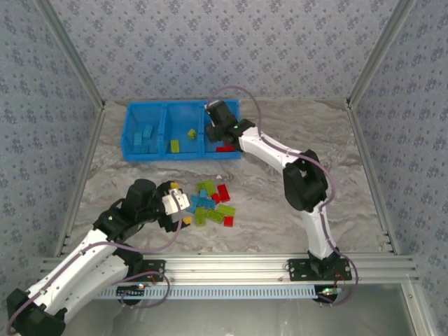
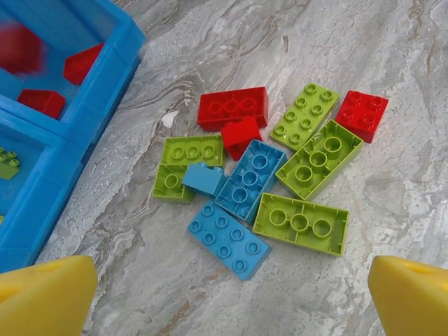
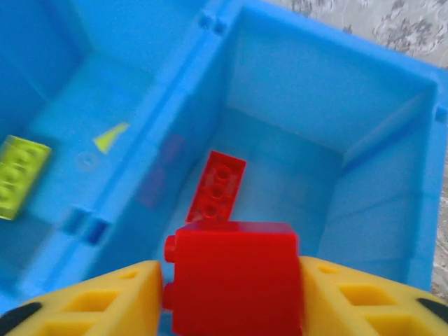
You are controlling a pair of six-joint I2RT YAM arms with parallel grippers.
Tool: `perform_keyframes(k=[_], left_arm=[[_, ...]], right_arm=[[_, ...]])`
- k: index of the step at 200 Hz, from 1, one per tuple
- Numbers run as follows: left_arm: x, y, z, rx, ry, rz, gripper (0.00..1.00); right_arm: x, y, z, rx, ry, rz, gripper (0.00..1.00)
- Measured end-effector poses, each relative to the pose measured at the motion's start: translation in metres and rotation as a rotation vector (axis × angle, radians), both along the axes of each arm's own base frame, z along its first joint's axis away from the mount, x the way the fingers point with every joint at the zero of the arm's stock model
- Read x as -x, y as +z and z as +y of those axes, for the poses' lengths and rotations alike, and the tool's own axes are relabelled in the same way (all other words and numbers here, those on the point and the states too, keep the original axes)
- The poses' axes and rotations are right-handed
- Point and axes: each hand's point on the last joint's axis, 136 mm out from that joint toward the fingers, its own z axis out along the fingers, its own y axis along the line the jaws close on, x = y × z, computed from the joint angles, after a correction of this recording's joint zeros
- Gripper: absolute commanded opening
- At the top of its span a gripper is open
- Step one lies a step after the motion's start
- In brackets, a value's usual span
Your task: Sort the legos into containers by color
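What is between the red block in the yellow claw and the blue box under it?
Nothing visible. The right gripper holds the red brick directly above the open bin. Two other red bricks lie on the bin's floor below, with bare floor beside them.

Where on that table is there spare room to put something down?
The widest bare tabletop lies right of the right arm, out to the frame. A narrower free strip runs between the bins and the brick pile. Crowded: that pile, beside the left tool, and the right bin, where the right tool holds a red brick.
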Motion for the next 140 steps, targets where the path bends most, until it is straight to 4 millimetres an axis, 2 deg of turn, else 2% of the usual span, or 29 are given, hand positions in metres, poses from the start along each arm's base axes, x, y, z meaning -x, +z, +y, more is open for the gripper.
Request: perform_keyframes(k=[20, 41, 55, 79, 118, 129, 140], left_arm=[[-0.001, -0.001, 0.001, -0.003, 0.006, 0.004, 0.99], [-0.002, -0.003, 0.001, 0.007, 0.032, 0.029, 0.99], [-0.005, -0.003, 0.003, 0.028, 0.08, 0.054, 0.99], [-0.017, 0.002, 0.007, 0.074, 0.204, 0.119, 0.99], [-0.059, 0.045, 0.013, 0.229, 0.512, 0.225, 0.99], [-0.066, 0.05, 0.013, 0.288, 0.592, 0.275, 0.99], [-0.072, 0.046, 0.011, 0.341, 0.675, 0.35, 0.97]], right_arm=[[0.0, -0.003, -0.004, 0.018, -0.004, 0.023, 0.59], [0.003, 0.011, -0.005, 0.007, -0.003, 0.009, 0.6], [0.013, 0.025, -0.009, -0.01, 0.008, 0.001, 0.62], [0.053, 0.06, -0.026, -0.07, 0.042, -0.015, 0.69], [0.137, 0.133, -0.053, -0.239, 0.142, -0.099, 0.8], [0.159, 0.144, -0.059, -0.278, 0.18, -0.111, 0.82], [0.179, 0.149, -0.064, -0.318, 0.219, -0.106, 0.85]])
